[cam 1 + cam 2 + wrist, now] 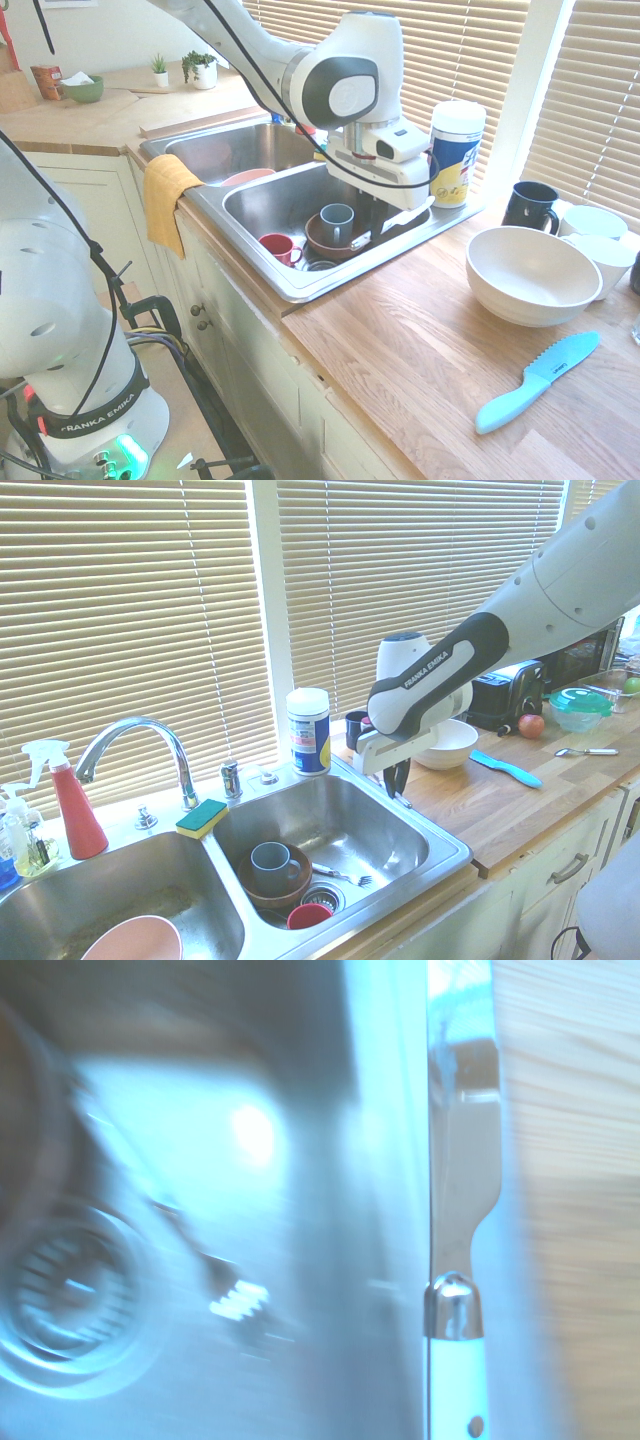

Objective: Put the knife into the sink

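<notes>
While our end effector (385, 212) hangs pointing down above the sink's right rim, we list its fingers as pressed together, pinching the knife (400, 220).

Item, knife: slim, pale handle, silver blade; held roughly level, clear of any surface. In the wrist view its handle and blade (458, 1260) lie along the line where steel rim meets wood.

Item, sink (300, 285): double steel basin. The near basin holds a brown bowl (270, 888) with a grey mug (272, 860) in it, a red cup (279, 247) and a fork (340, 875) by the drain.

Item, counter (420, 350): wooden, bearing a white bowl (530, 275) and a light blue plastic knife (537, 380), not our concern.

Step in hand, as we judge it: carrying the knife over the basin. Next we need to shift further over open basin floor, lower clear of the crockery, then part the fingers.
</notes>
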{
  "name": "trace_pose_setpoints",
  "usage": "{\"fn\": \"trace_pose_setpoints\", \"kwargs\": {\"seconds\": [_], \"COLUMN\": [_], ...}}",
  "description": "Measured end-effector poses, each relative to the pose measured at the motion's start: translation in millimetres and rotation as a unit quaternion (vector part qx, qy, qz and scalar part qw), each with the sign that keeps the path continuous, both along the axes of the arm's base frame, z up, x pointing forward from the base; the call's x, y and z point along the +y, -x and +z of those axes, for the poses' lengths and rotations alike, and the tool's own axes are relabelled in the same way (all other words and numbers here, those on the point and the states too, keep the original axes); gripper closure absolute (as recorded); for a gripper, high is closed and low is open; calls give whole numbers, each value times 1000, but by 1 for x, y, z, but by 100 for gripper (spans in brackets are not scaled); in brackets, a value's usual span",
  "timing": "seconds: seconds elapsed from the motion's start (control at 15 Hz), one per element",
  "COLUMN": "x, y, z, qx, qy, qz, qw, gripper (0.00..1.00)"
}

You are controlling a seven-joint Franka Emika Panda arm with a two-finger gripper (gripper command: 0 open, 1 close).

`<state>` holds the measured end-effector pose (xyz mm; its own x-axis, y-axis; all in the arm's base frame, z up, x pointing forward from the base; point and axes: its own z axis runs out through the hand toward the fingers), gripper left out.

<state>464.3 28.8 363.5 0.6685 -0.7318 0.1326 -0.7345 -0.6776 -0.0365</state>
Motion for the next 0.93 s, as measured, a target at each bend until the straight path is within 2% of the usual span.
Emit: {"fn": "trace_pose_setpoints", "kwargs": {"seconds": [0.33, 0.6, 0.93], "x": [94, 112, 112], "y": [-7, -9, -16], "z": [-31, -69, -129], "qx": [-20, -17, 6], "qy": [-4, -12, -25], "qz": [-23, -12, -13], "qw": [1000, 1000, 1000], "gripper": [100, 100, 100]}}
